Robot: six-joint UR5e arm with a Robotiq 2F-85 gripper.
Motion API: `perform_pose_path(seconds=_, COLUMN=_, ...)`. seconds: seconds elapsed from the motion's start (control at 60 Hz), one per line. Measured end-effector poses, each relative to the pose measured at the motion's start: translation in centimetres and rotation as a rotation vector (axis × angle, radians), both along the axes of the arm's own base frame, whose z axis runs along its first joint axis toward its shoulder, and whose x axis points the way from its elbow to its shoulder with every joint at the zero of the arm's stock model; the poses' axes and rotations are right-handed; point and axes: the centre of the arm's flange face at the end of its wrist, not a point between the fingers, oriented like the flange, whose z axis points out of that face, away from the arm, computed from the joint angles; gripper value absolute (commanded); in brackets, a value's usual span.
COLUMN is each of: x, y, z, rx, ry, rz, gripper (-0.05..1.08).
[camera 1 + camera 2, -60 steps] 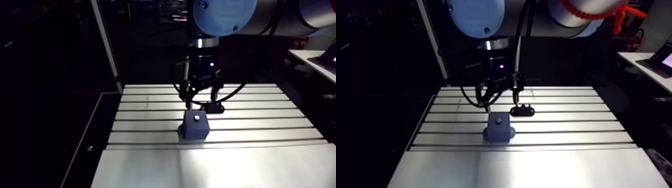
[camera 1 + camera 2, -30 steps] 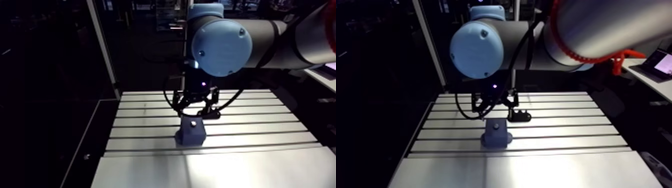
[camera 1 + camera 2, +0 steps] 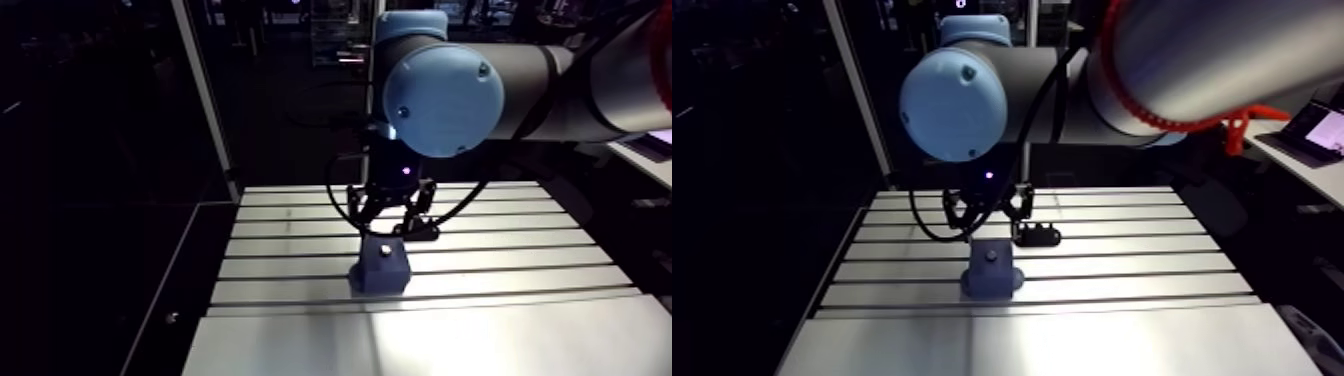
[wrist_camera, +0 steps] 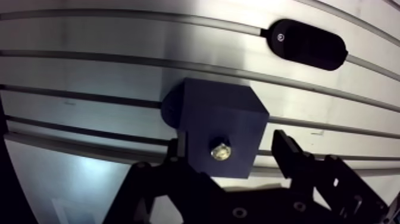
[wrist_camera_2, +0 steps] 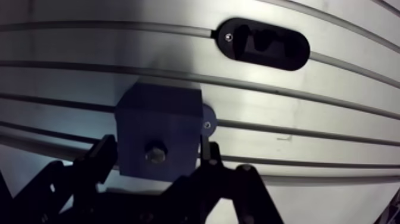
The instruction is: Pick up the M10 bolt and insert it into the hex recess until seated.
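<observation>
1. The slotted aluminium worktop [image 4: 89, 36] is lit under the arm, and the room behind it is dark.
2. A dark blue block [image 4: 223, 113] stands on the worktop. The bolt [image 4: 220, 151] is in its top face. Only the bright head shows, so we cannot tell how deep it sits.
3. The gripper [image 4: 228, 142] hangs over the block with its fingers spread and nothing held between them. The bolt head lies under the gap.
4. A black oval holder [image 4: 309, 44] lies on the worktop beyond the block, apart from it.
5. Against the earlier pictures, the arm itself has moved, while the worktop has hardly shifted in the view. Block, bolt and holder keep their places relative to one another, and the bolt head already showed on the block then. The gripper itself looks a little lower over the block than at first.
6. We judge the bolt not yet picked up, with the arm coming down to it. What remains is grasping the bolt and inserting it. A straight lift would keep the fingers from catching the block.
</observation>
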Motion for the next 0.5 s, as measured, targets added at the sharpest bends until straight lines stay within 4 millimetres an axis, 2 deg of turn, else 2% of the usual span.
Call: perform_pose_path(seconds=0.5, x=0.76, y=0.04, z=0.95, rx=0.014, ry=-0.029, rz=0.003, gripper=0.39)
